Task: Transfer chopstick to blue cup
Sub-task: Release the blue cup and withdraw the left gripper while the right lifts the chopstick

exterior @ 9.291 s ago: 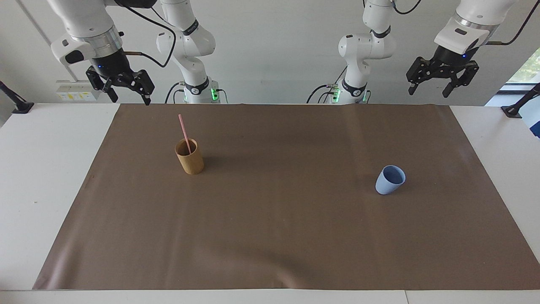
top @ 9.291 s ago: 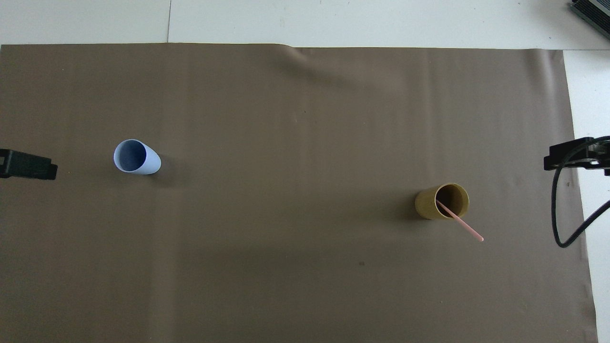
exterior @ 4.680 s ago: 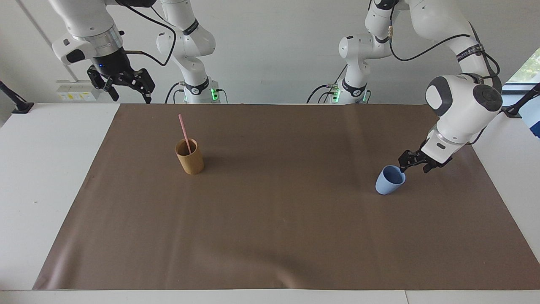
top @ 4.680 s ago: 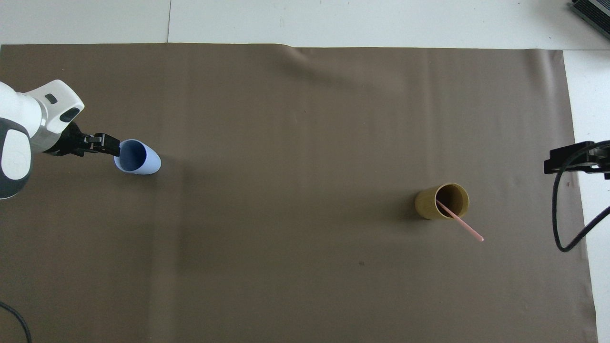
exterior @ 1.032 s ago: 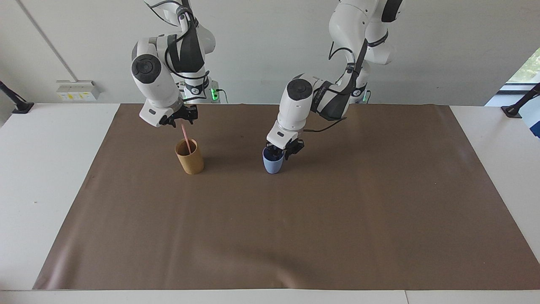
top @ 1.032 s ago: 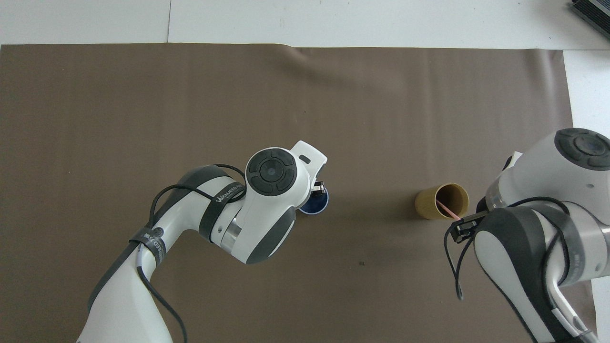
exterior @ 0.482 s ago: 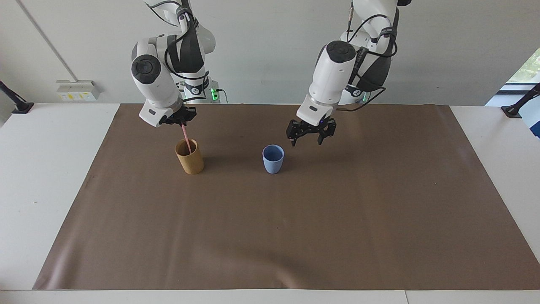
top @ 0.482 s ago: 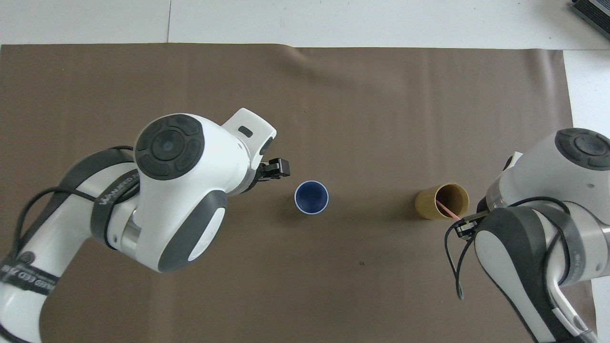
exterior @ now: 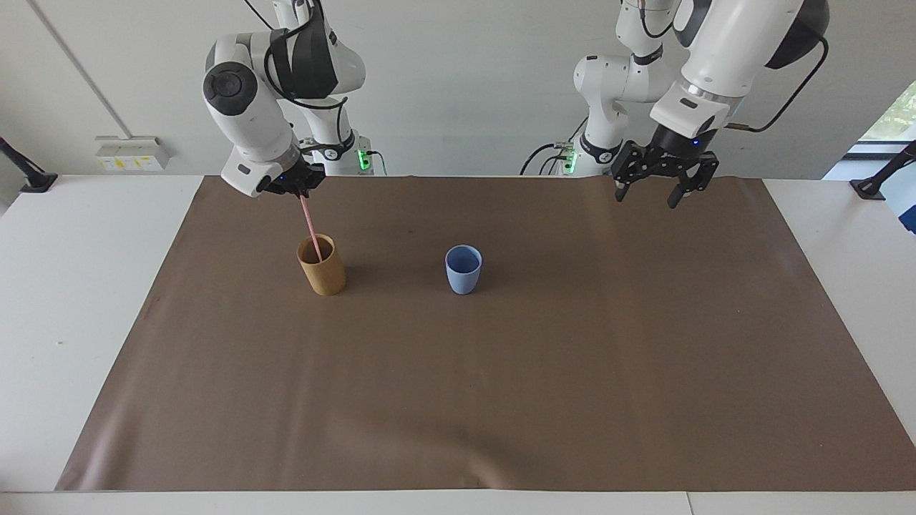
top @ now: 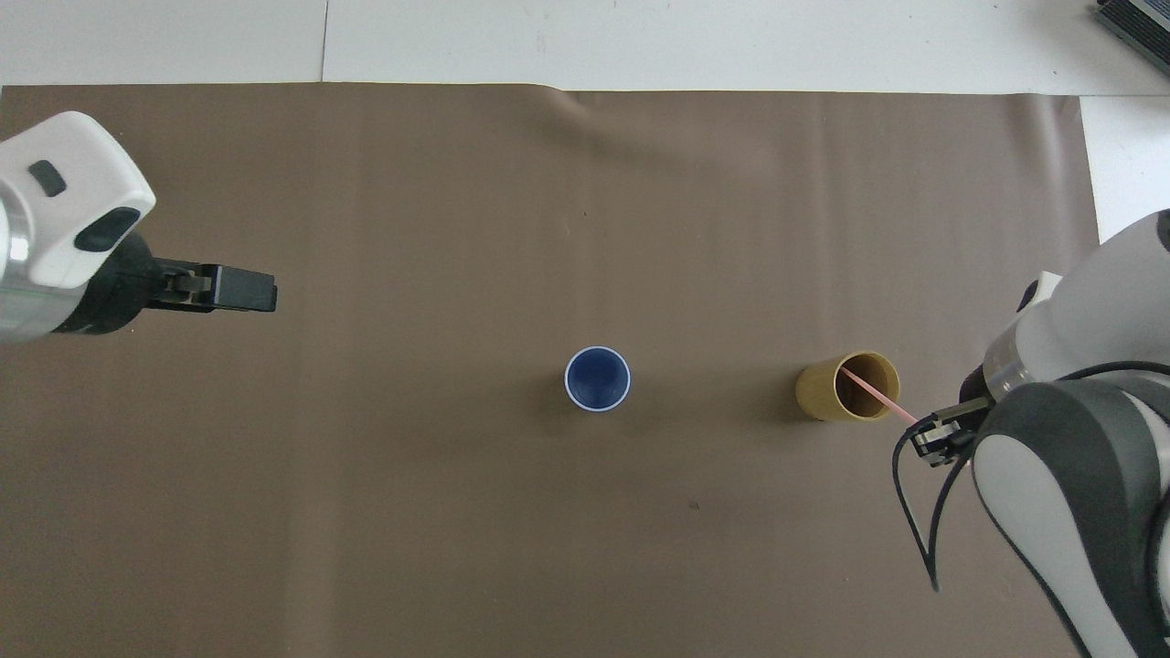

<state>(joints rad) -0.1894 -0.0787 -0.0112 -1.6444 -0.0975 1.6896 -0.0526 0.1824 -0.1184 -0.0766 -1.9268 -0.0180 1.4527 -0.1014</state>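
right hand point(exterior: 299, 190) pinches chopstick point(exterior: 310, 230) above tan cup point(exterior: 321, 266).

You will find no text, label, brand, number or sign that can be read in either view.
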